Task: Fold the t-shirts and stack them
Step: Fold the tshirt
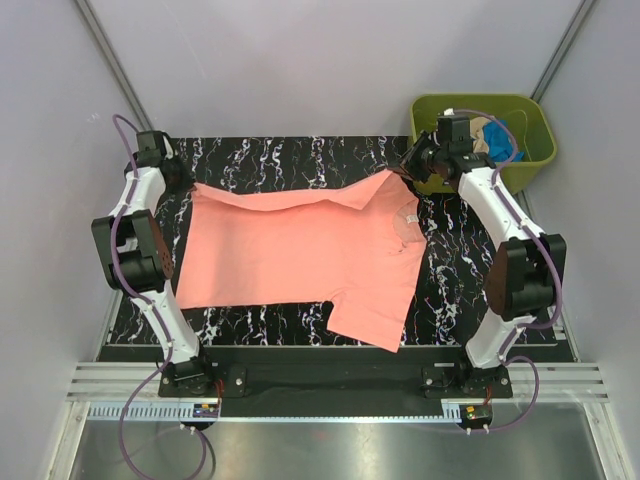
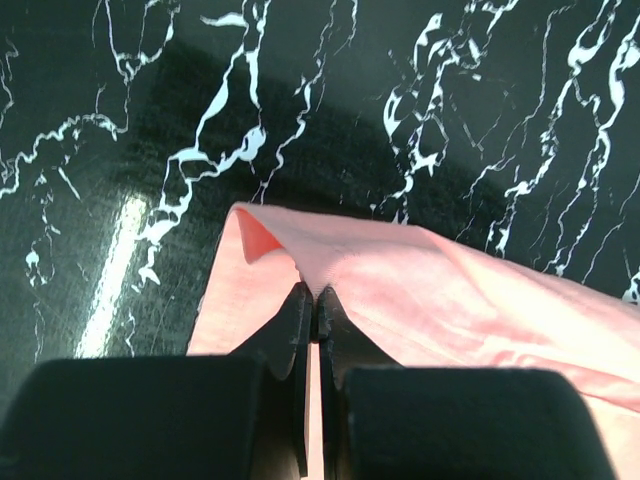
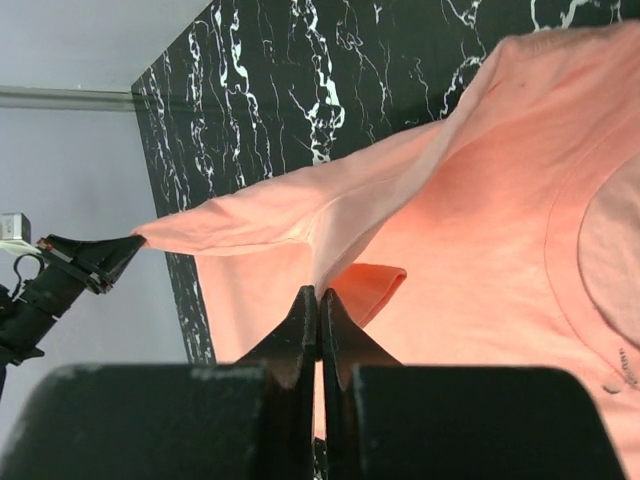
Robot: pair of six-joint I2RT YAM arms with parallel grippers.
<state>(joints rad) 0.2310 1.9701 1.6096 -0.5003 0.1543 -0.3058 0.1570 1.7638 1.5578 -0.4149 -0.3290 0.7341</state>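
A salmon-pink t-shirt lies spread on the black marbled table, its far edge lifted. My left gripper is shut on the shirt's far left corner, the jaws pinching cloth at their tips. My right gripper is shut on the far right edge near the collar, jaws closed on a fold of the shirt. The left gripper also shows in the right wrist view, holding the other end of the taut edge. Blue and beige shirts lie in the tub.
An olive-green plastic tub stands at the far right corner, on the marbled table. Grey walls enclose the left, back and right sides. A metal rail runs along the near edge by the arm bases.
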